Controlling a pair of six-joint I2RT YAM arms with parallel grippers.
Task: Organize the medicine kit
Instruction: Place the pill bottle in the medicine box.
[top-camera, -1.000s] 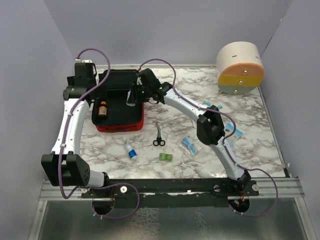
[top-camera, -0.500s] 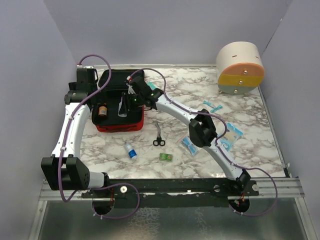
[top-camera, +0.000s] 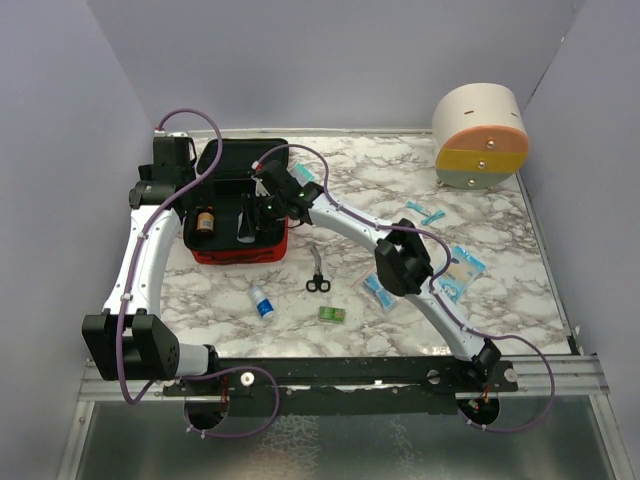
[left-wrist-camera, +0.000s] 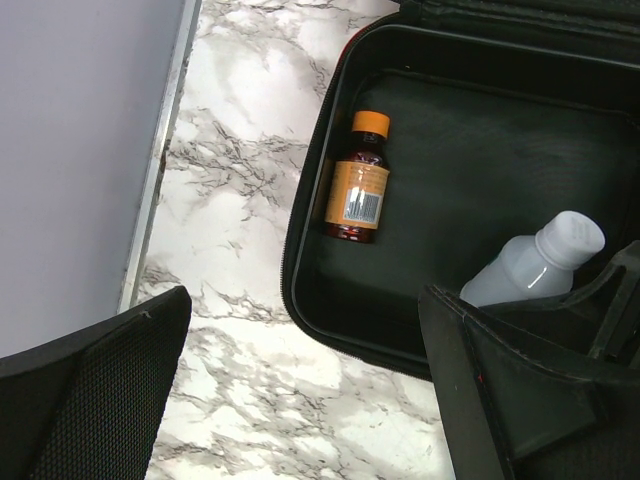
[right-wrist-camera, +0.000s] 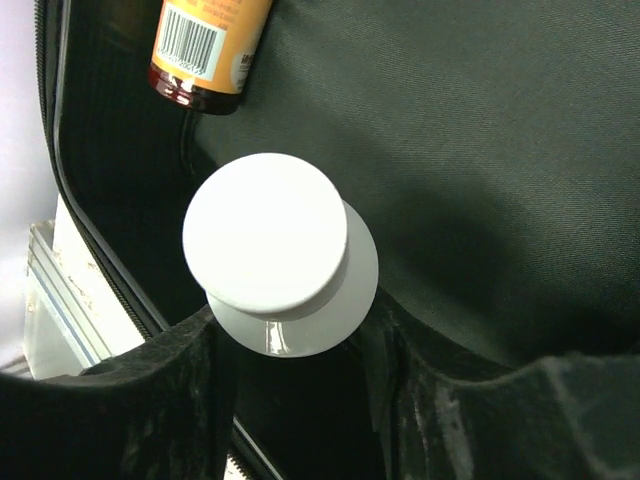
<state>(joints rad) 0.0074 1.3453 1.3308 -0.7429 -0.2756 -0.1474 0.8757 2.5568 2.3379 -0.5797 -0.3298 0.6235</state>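
Note:
The red medicine kit (top-camera: 240, 255) lies open at the back left, black inside. An amber bottle with an orange cap (top-camera: 205, 221) lies in it, and it also shows in the left wrist view (left-wrist-camera: 355, 185). My right gripper (right-wrist-camera: 300, 400) is opening to let go of a white bottle (right-wrist-camera: 265, 232), cap up, low inside the kit (right-wrist-camera: 480, 130); the white bottle also shows in the top view (top-camera: 245, 227) and the left wrist view (left-wrist-camera: 535, 262). My left gripper (left-wrist-camera: 300, 400) is open and empty over the table, beside the kit's left rim (left-wrist-camera: 297, 255).
Black scissors (top-camera: 317, 272), a small blue-capped bottle (top-camera: 261, 302) and a green packet (top-camera: 332, 314) lie in front of the kit. Blue packets (top-camera: 460, 270) lie to the right. The round drawer container (top-camera: 481, 135) stands at the back right. The left wall (left-wrist-camera: 70, 150) is close.
My right gripper has moved left and down into the kit with the white bottle. My left arm shifted slightly at first, then stayed still.

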